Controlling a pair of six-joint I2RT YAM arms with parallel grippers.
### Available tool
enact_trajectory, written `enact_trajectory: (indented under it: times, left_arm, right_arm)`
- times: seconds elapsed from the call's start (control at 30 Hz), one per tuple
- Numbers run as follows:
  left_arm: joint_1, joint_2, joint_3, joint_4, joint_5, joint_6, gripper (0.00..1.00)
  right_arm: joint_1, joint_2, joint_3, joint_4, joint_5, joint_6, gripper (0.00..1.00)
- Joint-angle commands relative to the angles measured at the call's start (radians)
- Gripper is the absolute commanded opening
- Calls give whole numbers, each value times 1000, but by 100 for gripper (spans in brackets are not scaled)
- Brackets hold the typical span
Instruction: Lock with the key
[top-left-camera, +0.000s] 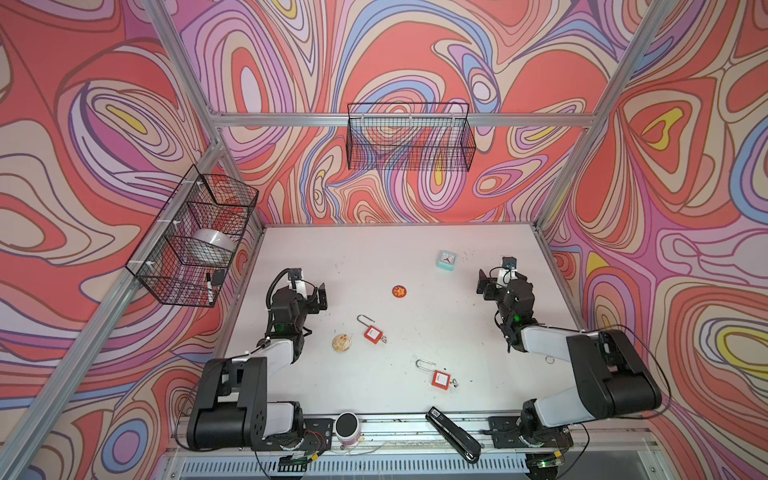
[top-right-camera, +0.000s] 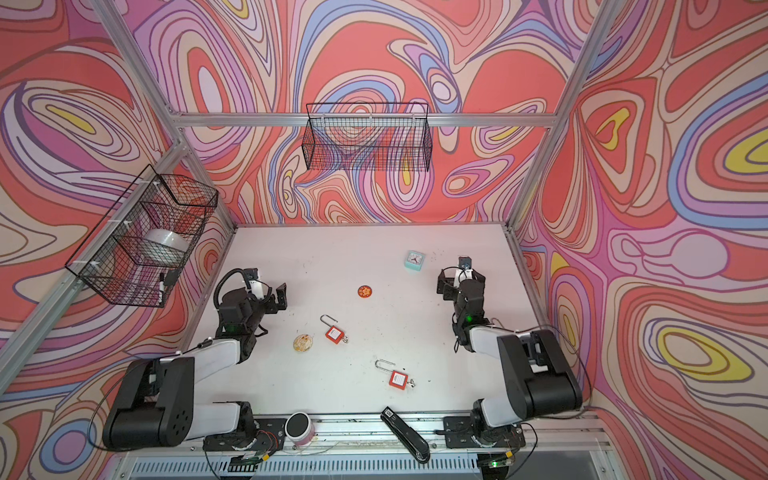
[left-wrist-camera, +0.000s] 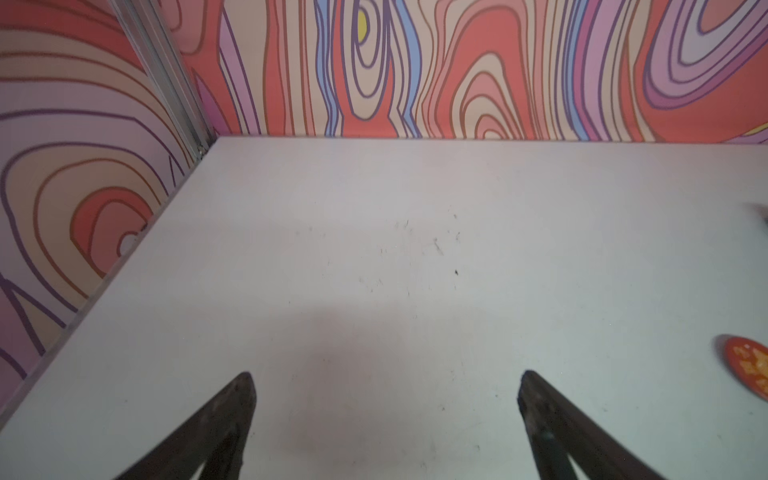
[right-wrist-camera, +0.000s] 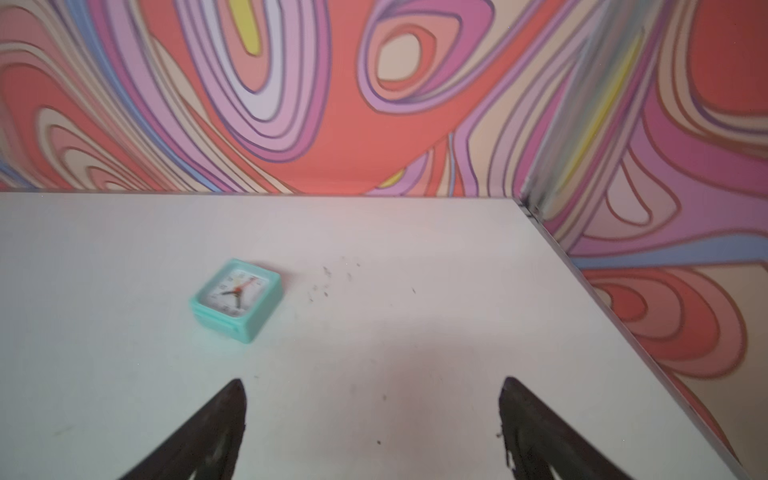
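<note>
We see both pincers released and empty: the left gripper (top-left-camera: 321, 296) and the right gripper (top-left-camera: 482, 284) have their jaws spread wide over the bare table (top-left-camera: 415, 257). In both top views the upper red padlock (top-left-camera: 372, 333) lies below and right of the left gripper, which is the nearer one. Its open shackle points to the upper left, and its key (top-left-camera: 383, 340) seems to be at the lower-right end. The lower red padlock (top-left-camera: 440, 379) lies at lower centre on the same slant.

Both top views looked steeply down from high above the front edge, sharing the whole tabletop (top-left-camera: 374, 257). Both wrist cameras sat low and close, facing the rear wall (left-wrist-camera: 415, 83).
</note>
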Motion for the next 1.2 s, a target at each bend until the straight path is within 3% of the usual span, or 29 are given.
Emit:
enact_trajectory:
  times: [0.0, 0.2, 0.4, 0.6, 0.8, 1.17]
  left_arm:
    - [-7, -96, 57, -214, -30, -52, 100]
    - [-59, -188, 152, -513, -124, -197, 97]
    - [-103, -233, 160, -630, -121, -227, 98]
    - [-107, -270, 136, -700, -103, -299, 98]
    - [-112, -286, 84, -734, -95, -364, 97]
    - [-124, -275, 88, -774, -44, -441, 96]
  right_arm:
    - [135, -53, 47, -207, -111, -104, 98]
    - [438, 32, 110, -255, -251, -175, 98]
    - [639, 227, 218, -319, -333, -220, 98]
    - [682, 365, 330, -413, -451, -220, 96]
    - [699, 461, 422, -495, -460, -217, 92]
    - [699, 573, 523, -531, -470, -238, 65]
